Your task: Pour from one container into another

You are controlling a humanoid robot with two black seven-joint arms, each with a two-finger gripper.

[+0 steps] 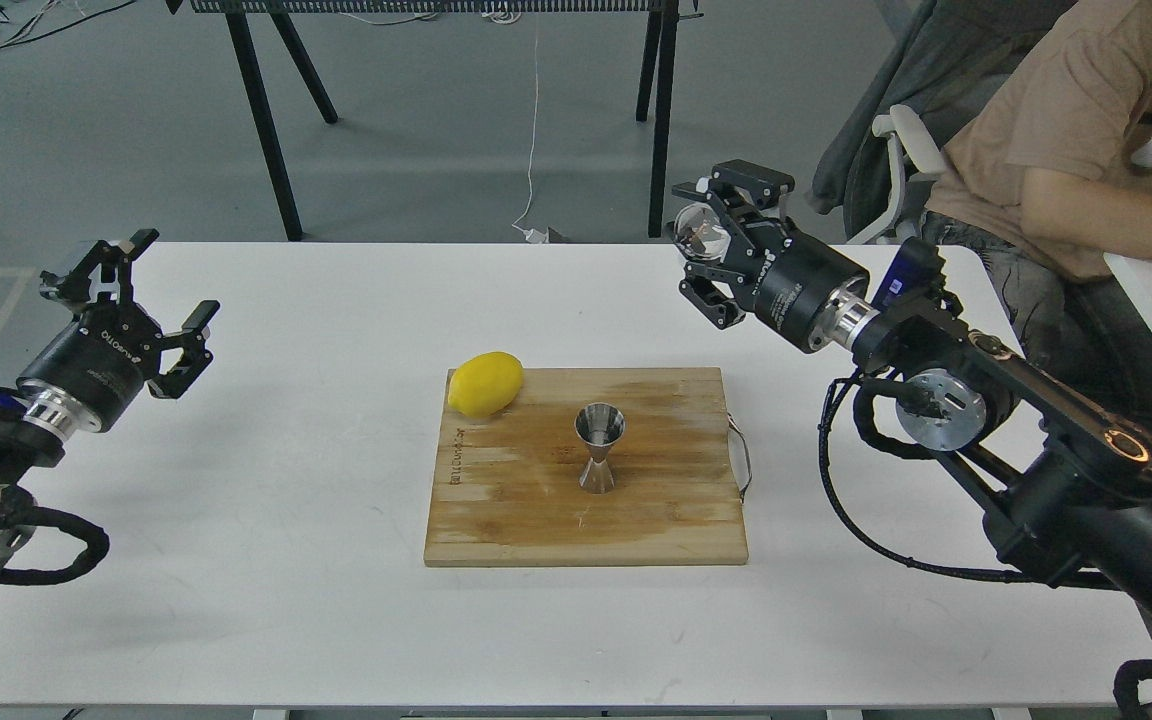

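Observation:
The steel hourglass jigger (599, 447) stands upright near the middle of the wooden cutting board (536, 520). High over the table's back right, my right gripper (704, 243) is shut on the small clear glass cup (699, 232), which is held about upright with its mouth facing up. The cup is up and to the right of the jigger, well apart from it. At the left side of the table my left gripper (168, 300) hangs open with nothing between its fingers.
A yellow lemon (485, 383) rests on the board's back left corner. A seated person (1076, 130) is at the back right, beside the table's right end. Black table legs (261, 120) stand behind the white table (336, 620).

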